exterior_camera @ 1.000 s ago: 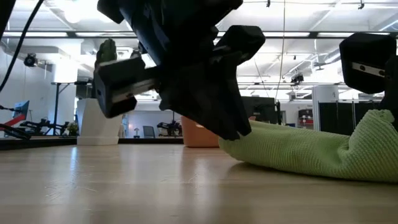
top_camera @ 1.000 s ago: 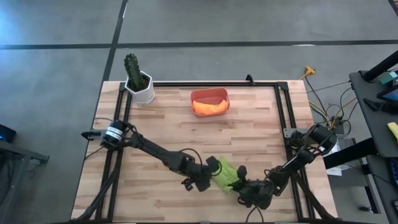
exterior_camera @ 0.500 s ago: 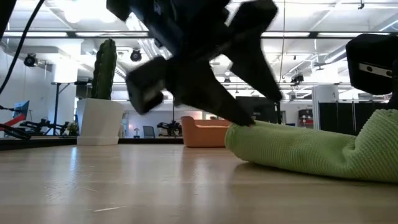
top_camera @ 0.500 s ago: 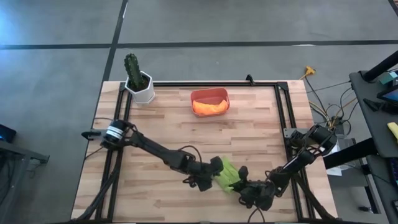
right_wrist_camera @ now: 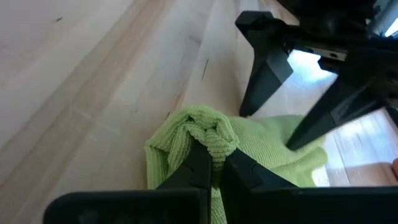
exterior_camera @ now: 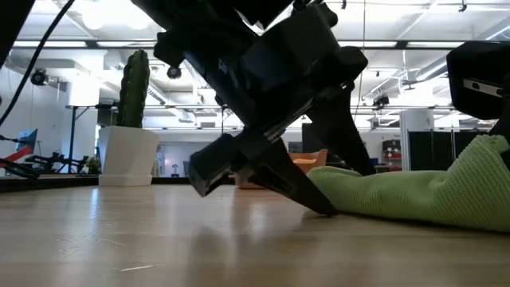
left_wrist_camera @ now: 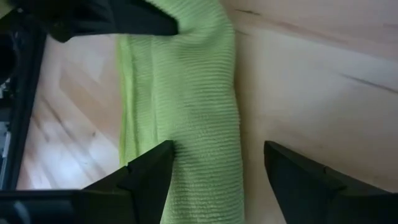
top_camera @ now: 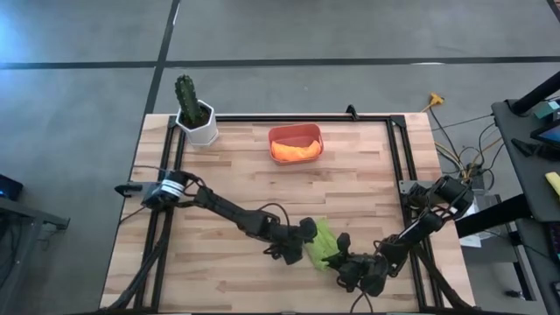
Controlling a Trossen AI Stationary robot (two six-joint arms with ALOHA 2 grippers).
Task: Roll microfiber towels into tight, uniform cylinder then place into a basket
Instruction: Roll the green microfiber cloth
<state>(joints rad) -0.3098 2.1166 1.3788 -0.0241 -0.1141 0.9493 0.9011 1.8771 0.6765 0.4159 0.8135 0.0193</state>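
left pincer [left_wrist_camera: 214, 165] spread wide, fingers straddling the lime green microfiber towel [top_camera: 321, 245] near the front edge of the wooden surface [top_camera: 350, 188]. right pincer [right_wrist_camera: 214, 163] clenched on that towel's bunched end. bright orange microfiber towel [top_camera: 295, 150] sits in the salmon-red plastic basket [top_camera: 295, 132] by the back edge.

Light butcher-block table [top_camera: 350, 188] with a black frame, sitting on grey concrete floor [top_camera: 367, 31] crossed by dark seams. Loose cables [top_camera: 455, 131] run off its right side toward a dark bench [top_camera: 525, 140]. Room behind: white ceiling with bright strip lights [exterior_camera: 88, 16].
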